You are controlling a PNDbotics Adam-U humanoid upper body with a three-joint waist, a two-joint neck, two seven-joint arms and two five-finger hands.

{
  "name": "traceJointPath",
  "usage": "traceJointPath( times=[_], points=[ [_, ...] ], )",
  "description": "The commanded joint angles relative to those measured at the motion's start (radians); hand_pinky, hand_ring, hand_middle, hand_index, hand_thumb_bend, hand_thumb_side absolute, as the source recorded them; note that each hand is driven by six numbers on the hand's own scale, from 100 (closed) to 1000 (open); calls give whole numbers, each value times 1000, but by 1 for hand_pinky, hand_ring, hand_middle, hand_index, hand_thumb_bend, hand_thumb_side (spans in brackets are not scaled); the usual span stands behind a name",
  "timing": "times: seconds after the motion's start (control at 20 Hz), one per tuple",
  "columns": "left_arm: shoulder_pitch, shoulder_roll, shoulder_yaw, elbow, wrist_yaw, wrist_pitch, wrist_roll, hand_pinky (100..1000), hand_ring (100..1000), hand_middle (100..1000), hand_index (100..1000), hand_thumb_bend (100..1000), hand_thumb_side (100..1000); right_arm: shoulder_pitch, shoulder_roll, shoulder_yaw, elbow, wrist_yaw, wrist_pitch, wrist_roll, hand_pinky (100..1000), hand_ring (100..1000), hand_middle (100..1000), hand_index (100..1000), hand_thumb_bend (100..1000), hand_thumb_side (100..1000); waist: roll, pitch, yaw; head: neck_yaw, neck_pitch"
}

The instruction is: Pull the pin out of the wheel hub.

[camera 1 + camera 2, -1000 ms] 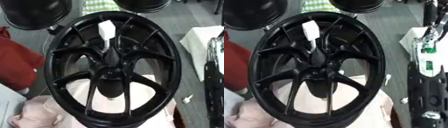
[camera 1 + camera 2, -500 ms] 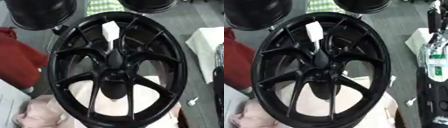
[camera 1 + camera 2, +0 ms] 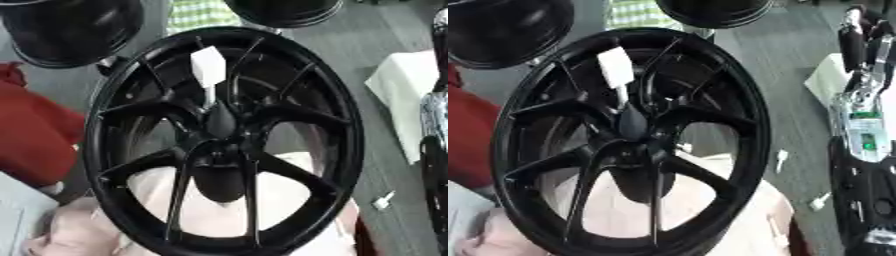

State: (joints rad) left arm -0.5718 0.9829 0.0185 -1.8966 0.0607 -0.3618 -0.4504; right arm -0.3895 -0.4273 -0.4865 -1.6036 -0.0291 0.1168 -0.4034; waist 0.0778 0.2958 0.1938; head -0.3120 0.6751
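Wheel: a glossy black multi-spoke alloy wheel hub [image 3: 223, 145] fills the middle of both views, face toward the camera, tilted so its top leans to the view's left.
Pin: a slim pale pin with a white cube-shaped block on top [image 3: 208, 67] stands in the hub's dark centre; its thin stem runs down from the block between two upper spokes to the centre boss. It is seated in the hub.
Support: the wheel's lower half lies over pale pink padded fabric [image 3: 262, 200], seen through the gaps between the spokes.
Right arm: a black and silver robot arm [image 3: 864, 125] runs down the right edge of the right eye view, well apart from the wheel.
Right hand: dark fingers [image 3: 864, 35] show at the upper right corner; whether they are spread or curled cannot be told, and they hold nothing visible.
Left hand: it shows in neither view.
Surroundings: two more black wheels [image 3: 74, 30] lie beyond the hub at the top, a red cloth [image 3: 35, 135] at the left, a white sheet [image 3: 407, 100] on grey floor at the right.
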Motion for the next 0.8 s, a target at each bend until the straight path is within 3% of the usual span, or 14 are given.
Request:
traceJointPath(
  times=[0.05,0.15,0.3,0.8],
  points=[
    [-86,80,-56,22,-55,-2,-214,733,706,622,776,100,461,-4,-42,-4,-34,15,10,0,873,859,587,772,100,568,14,-1,0,-9,-14],
    [-153,78,-97,33,-78,6,-340,740,716,635,779,100,480,-2,-45,-3,-37,19,14,1,873,859,587,771,100,567,17,-1,-1,-7,-14],
    [-249,46,-152,47,-84,7,-437,742,719,640,780,100,490,-1,-45,0,-40,23,17,2,873,858,586,771,100,566,19,-3,-1,-1,-14],
    [-540,-154,-382,198,-162,-52,-457,741,719,640,776,100,504,3,-37,6,-41,24,18,6,873,858,586,771,100,566,14,-14,-3,25,-22]
  ],
)
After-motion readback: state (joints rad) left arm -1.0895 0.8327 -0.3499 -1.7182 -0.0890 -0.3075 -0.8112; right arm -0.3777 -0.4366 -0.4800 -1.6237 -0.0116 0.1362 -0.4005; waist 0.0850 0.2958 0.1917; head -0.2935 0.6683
